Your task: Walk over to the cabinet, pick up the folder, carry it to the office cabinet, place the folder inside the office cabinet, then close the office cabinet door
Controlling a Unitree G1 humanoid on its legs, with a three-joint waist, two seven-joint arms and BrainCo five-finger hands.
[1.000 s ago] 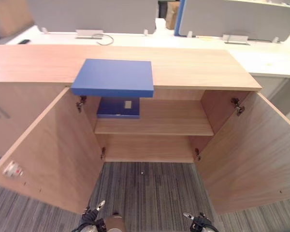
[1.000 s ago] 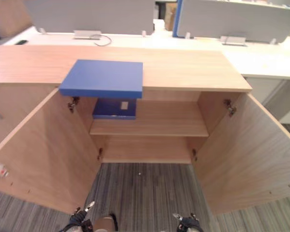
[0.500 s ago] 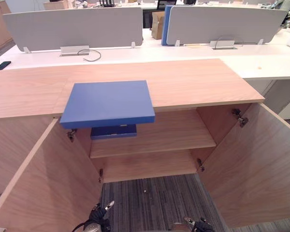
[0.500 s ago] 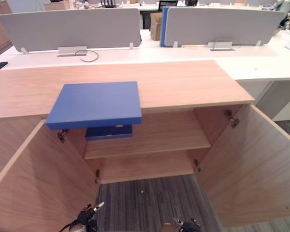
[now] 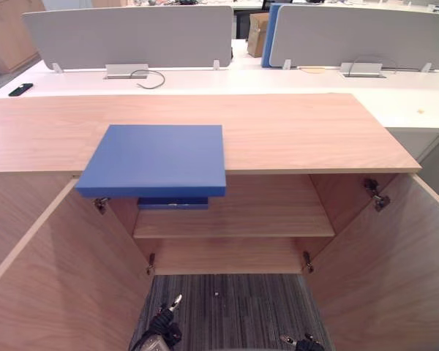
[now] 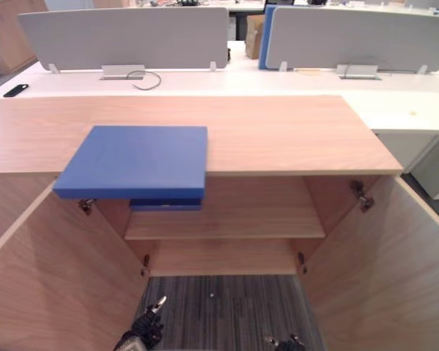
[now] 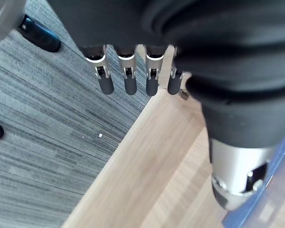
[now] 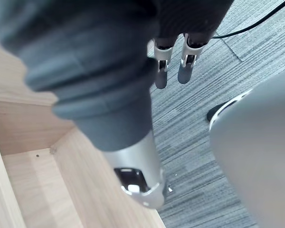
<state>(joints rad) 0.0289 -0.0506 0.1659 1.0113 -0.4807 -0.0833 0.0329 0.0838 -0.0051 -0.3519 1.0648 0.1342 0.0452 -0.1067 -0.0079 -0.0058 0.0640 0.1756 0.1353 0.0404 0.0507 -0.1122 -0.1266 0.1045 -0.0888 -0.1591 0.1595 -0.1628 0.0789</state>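
The blue folder (image 5: 156, 159) lies flat on the cabinet top (image 5: 300, 131). Its near edge overhangs the front, probably leaving room for a grip from below. Both doors (image 5: 51, 285) stand open, exposing the shelf (image 5: 267, 219). The left hand (image 5: 163, 327) and right hand (image 5: 301, 341) hang low, fingers straight, holding nothing.

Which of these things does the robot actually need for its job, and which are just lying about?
For the job: blue folder overhanging the cabinet top; open cabinet doors; left hand and right hand, both low and empty.
Lying about: grey dividers, cable, black device, cardboard box, second blue item on the shelf.
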